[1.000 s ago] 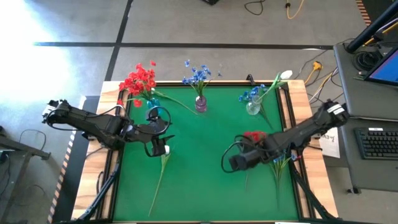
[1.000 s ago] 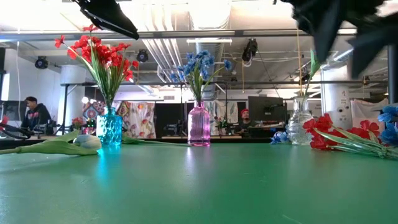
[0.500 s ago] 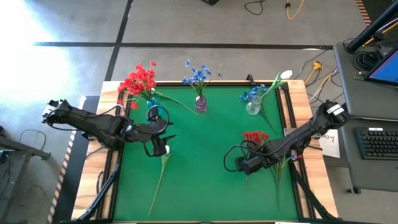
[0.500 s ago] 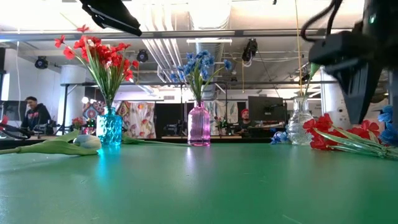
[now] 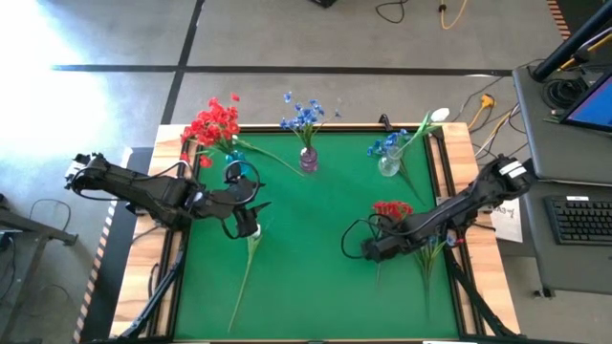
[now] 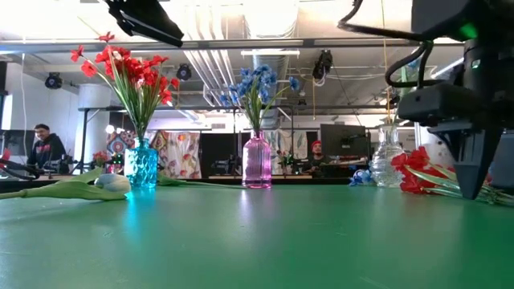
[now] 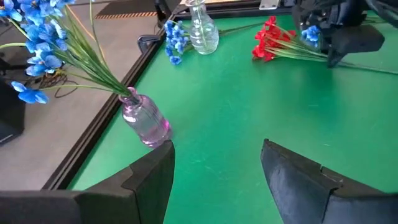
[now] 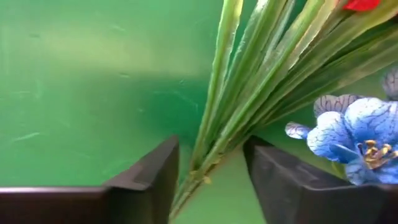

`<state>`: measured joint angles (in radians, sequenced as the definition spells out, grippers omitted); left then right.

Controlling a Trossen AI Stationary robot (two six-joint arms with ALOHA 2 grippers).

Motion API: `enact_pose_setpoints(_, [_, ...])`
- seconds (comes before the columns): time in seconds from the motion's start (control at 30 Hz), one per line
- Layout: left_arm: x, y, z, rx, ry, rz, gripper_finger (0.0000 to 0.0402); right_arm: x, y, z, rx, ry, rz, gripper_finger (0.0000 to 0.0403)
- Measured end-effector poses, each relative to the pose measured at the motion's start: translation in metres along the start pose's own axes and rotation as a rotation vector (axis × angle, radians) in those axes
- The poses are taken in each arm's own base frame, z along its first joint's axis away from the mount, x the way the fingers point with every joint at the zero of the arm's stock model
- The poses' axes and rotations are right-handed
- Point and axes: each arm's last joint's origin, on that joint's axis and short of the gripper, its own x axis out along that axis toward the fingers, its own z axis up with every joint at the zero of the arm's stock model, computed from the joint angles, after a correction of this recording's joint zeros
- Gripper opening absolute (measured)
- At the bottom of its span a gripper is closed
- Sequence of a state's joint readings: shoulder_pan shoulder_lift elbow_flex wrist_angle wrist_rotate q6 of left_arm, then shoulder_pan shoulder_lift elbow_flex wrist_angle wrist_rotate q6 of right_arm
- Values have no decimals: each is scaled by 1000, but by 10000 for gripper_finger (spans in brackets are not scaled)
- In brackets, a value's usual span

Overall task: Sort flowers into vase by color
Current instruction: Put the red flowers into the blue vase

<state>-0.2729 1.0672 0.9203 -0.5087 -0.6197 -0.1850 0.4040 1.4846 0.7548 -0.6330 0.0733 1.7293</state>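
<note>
A loose red flower (image 5: pixel 390 209) lies on the green table, its stems (image 8: pixel 217 143) running toward the near edge. My right gripper (image 5: pixel 376 250) points down over the middle of the stems, open, with one finger on each side of the bundle. A loose blue flower (image 8: pixel 354 140) lies beside it. A white tulip (image 5: pixel 248 260) lies flat near my left gripper (image 5: pixel 251 218), which hovers open and empty. At the far side stand a teal vase (image 5: pixel 235 174) with red flowers, a pink vase (image 5: pixel 308 159) with blue ones, and a clear vase (image 5: pixel 389 165). My right gripper comes from above with its fingers (image 8: pixel 152 177) across the red flower's stem bundle (image 8: pixel 208 165), partway along its length. The stems lie flat on the table between them. I cannot tell whether the fingers touch the stems.
A raised dark rim (image 5: pixel 446 191) borders the table. Blue flower stems (image 5: pixel 432 252) lie by the right rim next to my right arm. Cables trail over the far right corner (image 5: pixel 478 115). Green surface lies bare in the middle (image 5: pixel 316 229).
My right gripper has come down to the table over the red flower's stems, a little toward the near edge. The flowers lie as before.
</note>
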Motion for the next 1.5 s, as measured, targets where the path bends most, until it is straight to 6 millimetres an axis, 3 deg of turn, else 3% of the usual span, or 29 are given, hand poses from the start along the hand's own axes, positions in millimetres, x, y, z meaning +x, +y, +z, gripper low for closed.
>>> enact_pose_setpoints(0.3, [0,0,1,-12,-5,-7,223,-8,10,5,-105,-38,47,22])
enact_pose_setpoints(0.5, [0,-4,3,11,-10,-118,223,-22,9,9,-177,-28,78,20])
enact_pose_setpoints(0.63, [-1,-9,7,63,-43,-274,223,-43,13,11,-338,-79,194,20])
enact_pose_setpoints(0.8, [-1,-15,10,165,-136,-427,223,-77,26,17,-505,-303,461,20])
enact_pose_setpoints(0.97, [7,-26,-1,195,-269,-612,223,-107,37,24,-696,-634,605,20])
enact_pose_setpoints(1.23, [22,-28,1,81,-537,-552,223,-138,66,35,-1013,-1098,780,20])
enact_pose_setpoints(1.5, [44,-29,11,-16,-587,-410,225,-130,84,54,-1130,-1220,846,20])
